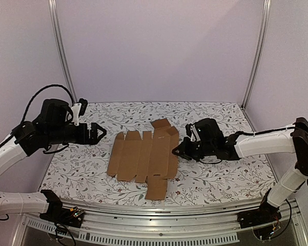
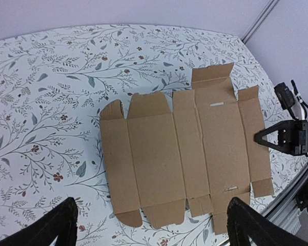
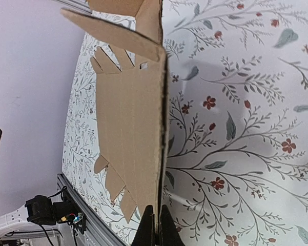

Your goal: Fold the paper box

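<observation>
Floral table [image 1: 220,174], lavender walls, and your paper box [image 1: 141,156] sits mid-table as a basically flat sheet. Your right gripper [image 1: 177,152] is pinched tight on the sheet's 3 o'clock edge. The left gripper [image 1: 100,134] hangs wide open off the 9 o'clock side, touching nothing. Looks like you're starting the first side fold, so next I'd lift that edge and roll it toward 9 o'clock along the crease.
</observation>
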Tool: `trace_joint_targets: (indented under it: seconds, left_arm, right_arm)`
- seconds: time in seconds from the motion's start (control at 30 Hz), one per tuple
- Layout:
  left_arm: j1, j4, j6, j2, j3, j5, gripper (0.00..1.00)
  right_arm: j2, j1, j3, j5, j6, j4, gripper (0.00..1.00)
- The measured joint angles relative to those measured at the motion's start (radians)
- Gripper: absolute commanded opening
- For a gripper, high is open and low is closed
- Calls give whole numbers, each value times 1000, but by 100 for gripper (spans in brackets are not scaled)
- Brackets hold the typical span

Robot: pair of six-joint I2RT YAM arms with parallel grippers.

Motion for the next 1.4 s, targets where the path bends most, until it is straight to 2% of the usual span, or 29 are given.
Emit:
trace_joint_targets:
  seconds: [0.33,0.57,0.73,1.03,1.4]
  left_arm:
    - [0,-47,29,-43,34,-39,99]
    - [0,-59,42,-48,58,-46,100]
    - [0,-59,41,-47,58,-42,99]
    - [0,-32,19,-40,27,-7,100]
    - [-1,60,-44,10,-31,63,99]
  right_arm:
    - [-12,2,431,66,-480,-564,0]
    - [90,2,715,165,-828,-912,0]
    - [216,2,907,301,-1028,-1079,0]
    - [344,17,1003,500,-1339,-1168,0]
    - [374,76,1008,584,-1691,-1147,0]
